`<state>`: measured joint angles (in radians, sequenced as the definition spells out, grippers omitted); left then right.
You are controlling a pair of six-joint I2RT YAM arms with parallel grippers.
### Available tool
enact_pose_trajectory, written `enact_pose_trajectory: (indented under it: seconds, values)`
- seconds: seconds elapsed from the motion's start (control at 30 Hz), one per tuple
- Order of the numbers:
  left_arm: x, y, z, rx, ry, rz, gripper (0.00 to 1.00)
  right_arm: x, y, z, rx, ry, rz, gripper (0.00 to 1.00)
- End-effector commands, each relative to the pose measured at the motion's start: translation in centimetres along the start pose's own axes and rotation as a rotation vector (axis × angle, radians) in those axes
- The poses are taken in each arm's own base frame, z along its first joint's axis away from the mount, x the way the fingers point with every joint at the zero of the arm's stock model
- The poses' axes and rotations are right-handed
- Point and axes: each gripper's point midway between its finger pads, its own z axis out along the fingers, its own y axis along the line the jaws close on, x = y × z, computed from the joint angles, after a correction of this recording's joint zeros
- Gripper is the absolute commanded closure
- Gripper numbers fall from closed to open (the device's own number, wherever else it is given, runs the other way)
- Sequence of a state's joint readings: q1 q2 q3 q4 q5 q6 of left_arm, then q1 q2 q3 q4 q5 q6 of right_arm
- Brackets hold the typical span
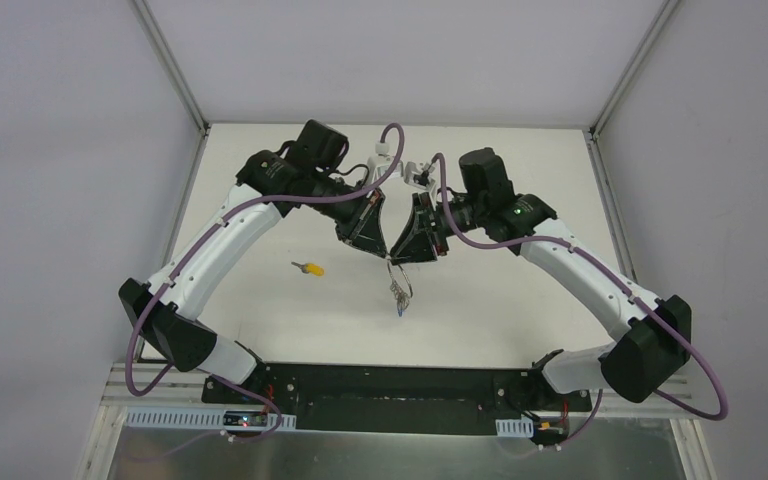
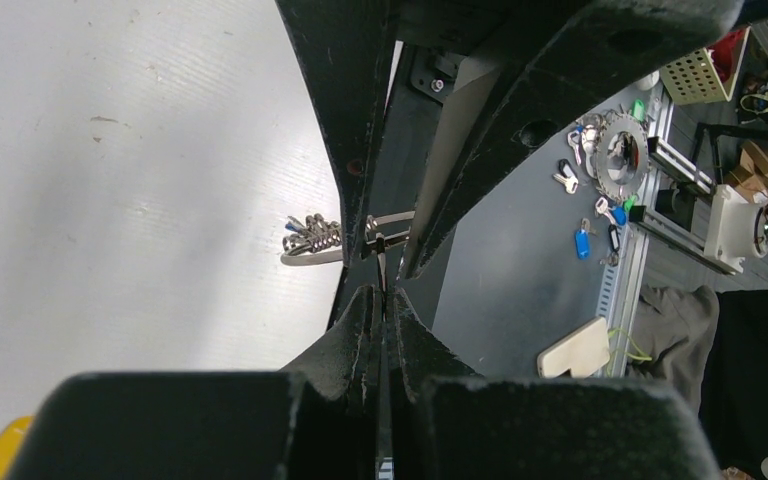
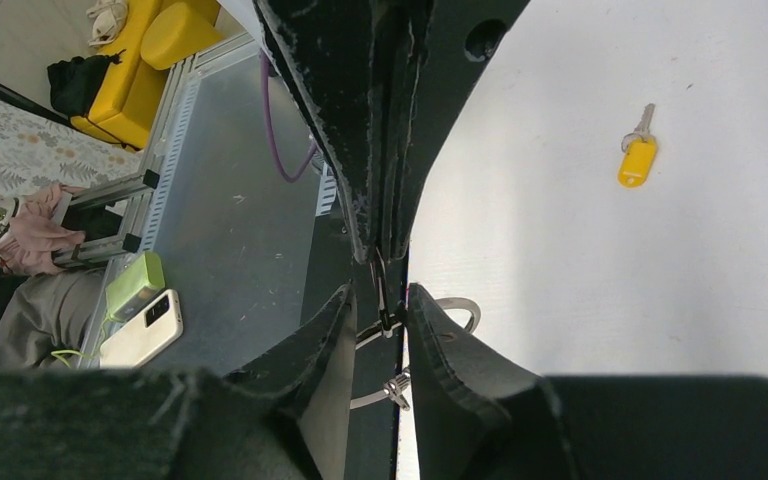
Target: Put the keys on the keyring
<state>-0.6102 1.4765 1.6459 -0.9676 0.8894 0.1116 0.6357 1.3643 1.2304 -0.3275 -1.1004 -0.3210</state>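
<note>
Top external view: the keyring (image 1: 397, 285), with its fan of small silver keys, hangs above the middle of the white table (image 1: 520, 310), directly below the meeting tips of both arms. The left gripper (image 1: 384, 254) reaches the keyring from the upper left and the right gripper (image 1: 401, 258) from the upper right, their tips almost touching just above it. The yellow-headed key (image 1: 310, 268) lies flat on the table to the left of the keyring, well apart from it and from both grippers. Left wrist view: the left fingers (image 2: 355, 330) are pressed together, and a thin metal strip (image 2: 382, 268) stands out from between their tips; what it belongs to cannot be told. The ring wire and silver keys lie just to the left of those tips. Right wrist view: the right fingers (image 3: 435, 330) stand narrowly apart, with the keyring's wire crossing the gap; whether they clamp it cannot be told.
</note>
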Motion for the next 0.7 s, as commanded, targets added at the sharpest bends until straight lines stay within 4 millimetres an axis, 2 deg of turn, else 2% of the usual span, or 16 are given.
enact_pose_trajectory:
  seconds: [0.0, 0.3, 0.67]
  values:
    - [-0.48, -1.66, -0.50, 0.043, -0.037, 0.047, 1.00, -1.08, 0.38, -0.01, 0.002, -0.007, -0.067, 0.73]
    - [-0.50, -1.61, -0.42, 0.045, -0.039, 0.048, 1.00, -0.88, 0.57, 0.16, -0.020, -0.001, -0.059, 0.78]
    - [-0.58, -1.67, -0.36, 0.050, -0.044, 0.046, 1.00, -0.19, 0.34, 0.71, -0.018, 0.018, -0.058, 0.77]
